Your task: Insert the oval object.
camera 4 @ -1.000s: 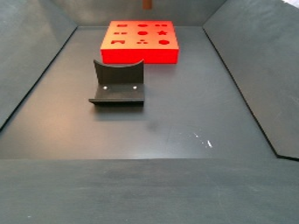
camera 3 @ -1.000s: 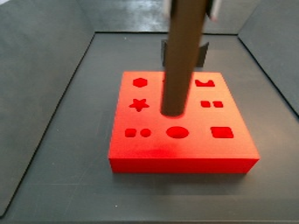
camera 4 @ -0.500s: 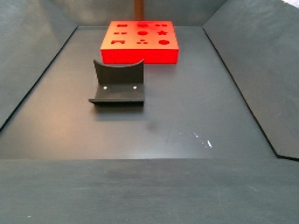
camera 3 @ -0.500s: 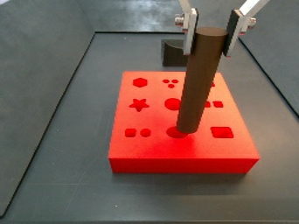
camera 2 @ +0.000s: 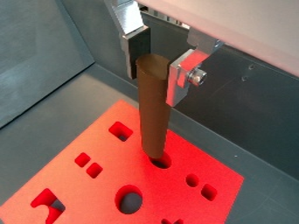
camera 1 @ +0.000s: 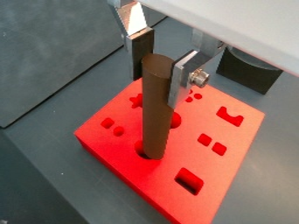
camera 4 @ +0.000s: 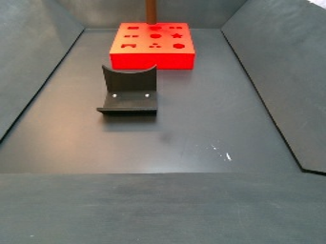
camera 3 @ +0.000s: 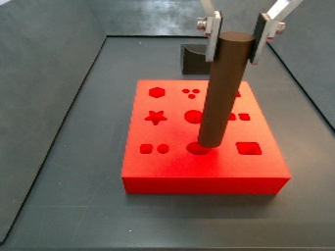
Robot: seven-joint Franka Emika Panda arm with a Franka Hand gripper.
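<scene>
The oval object (camera 3: 225,93) is a long dark-brown peg. It stands upright with its lower end just above the oval hole (camera 3: 199,149) at the front middle of the red block (camera 3: 197,175). All of its length rises above the block. It shows in both wrist views (camera 1: 156,114) (camera 2: 152,114), and only its tip shows in a side view (camera 4: 155,10). My gripper (camera 3: 242,25) is at the peg's top, its silver fingers (camera 1: 184,74) closed on it from either side.
The red block (camera 4: 152,59) has several other shaped holes: hexagon, star, rectangle, small dots. The dark fixture (camera 4: 128,91) stands on the dark floor beside the block and also shows behind it (camera 3: 197,54). Grey walls enclose the floor.
One second ago the peg hung tilted over the block's middle in the gripper. It has since come down to just above the oval hole, and the fingers are still closed on it. The gripper has moved only slightly in the last half second.
</scene>
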